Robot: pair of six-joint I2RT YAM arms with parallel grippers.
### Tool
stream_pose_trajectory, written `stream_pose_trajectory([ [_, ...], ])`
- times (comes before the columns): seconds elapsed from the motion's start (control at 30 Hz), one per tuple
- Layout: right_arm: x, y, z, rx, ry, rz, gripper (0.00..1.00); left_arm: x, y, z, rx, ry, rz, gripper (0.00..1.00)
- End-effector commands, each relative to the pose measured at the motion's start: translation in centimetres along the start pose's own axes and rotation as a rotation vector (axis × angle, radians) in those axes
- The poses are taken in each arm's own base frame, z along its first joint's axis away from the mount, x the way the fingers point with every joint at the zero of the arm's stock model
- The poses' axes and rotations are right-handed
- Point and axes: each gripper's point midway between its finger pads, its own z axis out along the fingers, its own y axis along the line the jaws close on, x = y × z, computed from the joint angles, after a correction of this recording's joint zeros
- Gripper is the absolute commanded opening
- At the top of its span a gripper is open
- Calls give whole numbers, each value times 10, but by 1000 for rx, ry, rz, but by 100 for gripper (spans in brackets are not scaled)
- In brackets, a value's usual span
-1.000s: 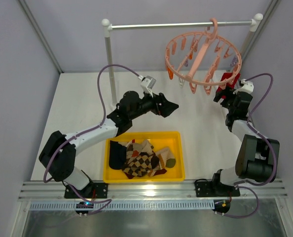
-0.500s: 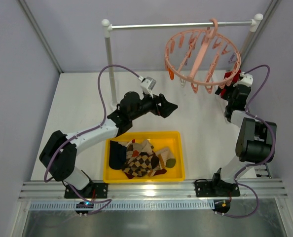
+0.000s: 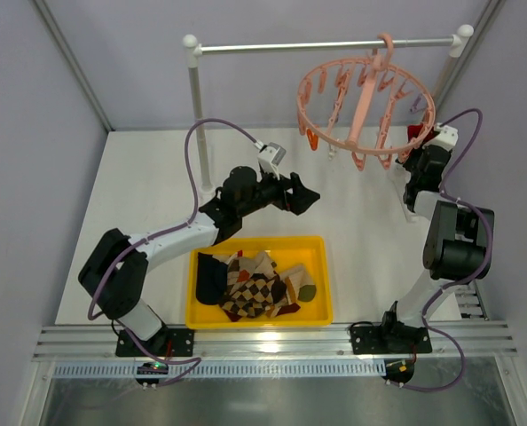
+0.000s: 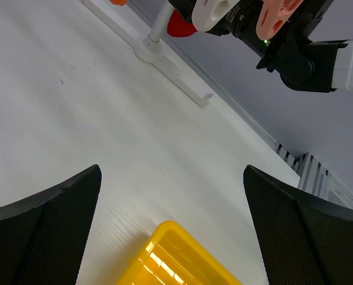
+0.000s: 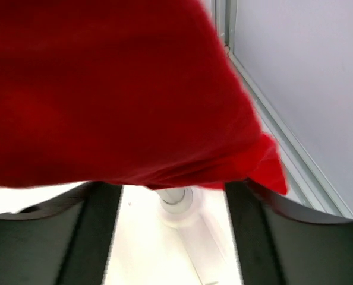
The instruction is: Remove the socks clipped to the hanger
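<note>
Two arms stood at the near edge of a white counter [image 3: 139,177], seen from the top external camera.
- Salmon-pink ring hanger [image 3: 367,98]: hooked on the bar of a white rail stand [image 3: 193,98], far right.
- Red sock [image 3: 415,133]: hung at the ring's right edge.
- Right end effector [image 3: 420,158]: raised just beneath that sock.
- Left end effector [image 3: 304,195]: fully released, above the counter, left of the hanger and well apart from it.
- Yellow bin [image 3: 192,293]: at the near side, holding a heap of socks [image 3: 256,286], argyle, striped and dark.

Left wrist view:
- Both fingers [image 4: 46,237] stood wide apart with nothing between them.
- One corner of the bin lay below.
- The red sock and the right arm [image 4: 307,56] showed far off, near the stand's foot.

Right wrist view:
- Red cloth filled the upper frame and covered the tips of the blurred fingers [image 5: 96,237].
- Whether those fingers pinched the cloth could not be told.
</note>
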Motion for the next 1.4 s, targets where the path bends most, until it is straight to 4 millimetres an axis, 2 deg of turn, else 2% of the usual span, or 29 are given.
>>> stream_pose_trajectory([
  [0.0, -42, -1, 10, 16, -115, -16, 66, -24, -8, 2, 18, -60, 28, 100],
  [0.07, -44, 0, 10, 8, -120, -27, 54, -25, -8, 3, 18, -62, 31, 100],
  [0.17, -44, 3, 14, -6, -105, -47, 43, -25, -7, 2, 16, -62, 32, 100],
  [0.2, -45, 5, 14, -16, -104, -49, 33, -25, -8, 1, 16, -63, 34, 100],
  [0.23, -44, 6, 14, -20, -100, -50, 28, -25, -9, 1, 18, -64, 33, 100],
  [0.43, -44, 4, 2, -19, -105, -49, 10, -27, -11, 0, 26, -65, 30, 100],
  [0.63, -52, 2, -30, -16, -135, -25, 5, -31, -17, -4, 48, -72, 19, 99],
  [0.7, -43, 0, -40, -13, -114, -16, 5, -33, -18, -6, 46, -79, 20, 100],
  [0.73, -52, 2, -49, -24, -135, -2, 5, -35, -19, -8, 45, -83, 20, 100],
  [0.8, -42, 2, -63, -29, -117, 13, 4, -37, -18, -11, 34, -93, 22, 100],
  [0.83, -53, 6, -74, -42, -145, 39, 5, -41, -17, -13, 23, -103, 22, 100],
  [0.87, -52, 9, -81, -58, -147, 51, 4, -41, -16, -14, 13, -98, 22, 100],
  [0.9, -40, 9, -89, -61, -126, 62, 4, -42, -17, -15, 11, -97, 23, 100],
  [0.93, -38, 12, -96, -71, -126, 71, 4, -43, -16, -16, 2, -100, 22, 100],
  [0.97, -48, 20, -109, -93, -155, 86, 4, -45, -18, -21, 4, -106, 17, 99],
  [1.0, -36, 22, -116, -99, -134, 86, 4, -46, -18, -23, 1, -111, 16, 100],
  [1.03, -35, 25, -123, -105, -134, 87, 4, -47, -18, -25, -2, -112, 13, 100],
  [1.07, -42, 29, -133, -108, -158, 81, 4, -48, -20, -31, 0, -118, 8, 100],
  [1.13, -31, 45, -147, -140, -131, 61, 4, -49, -22, -37, -2, -124, 4, 100],
  [1.17, -31, 50, -153, -149, -132, 51, 4, -55, -25, -43, -3, -140, 1, 100],
  [1.2, -36, 62, -165, -172, -152, 38, 4, -53, -25, -46, -7, -139, -1, 100],
  [1.23, -37, 63, -170, -172, -153, 35, 4, -53, -25, -49, -7, -141, -1, 100],
  [1.27, -33, 75, -178, -205, -144, 26, 4, -54, -25, -52, -10, -146, 0, 100],
  [1.3, -39, 79, -188, -216, -166, 26, 4, -57, -27, -58, -9, -155, 3, 100],
  [1.37, -35, 96, -201, -266, -153, 18, 4, -55, -27, -62, -14, -151, 4, 100],
])
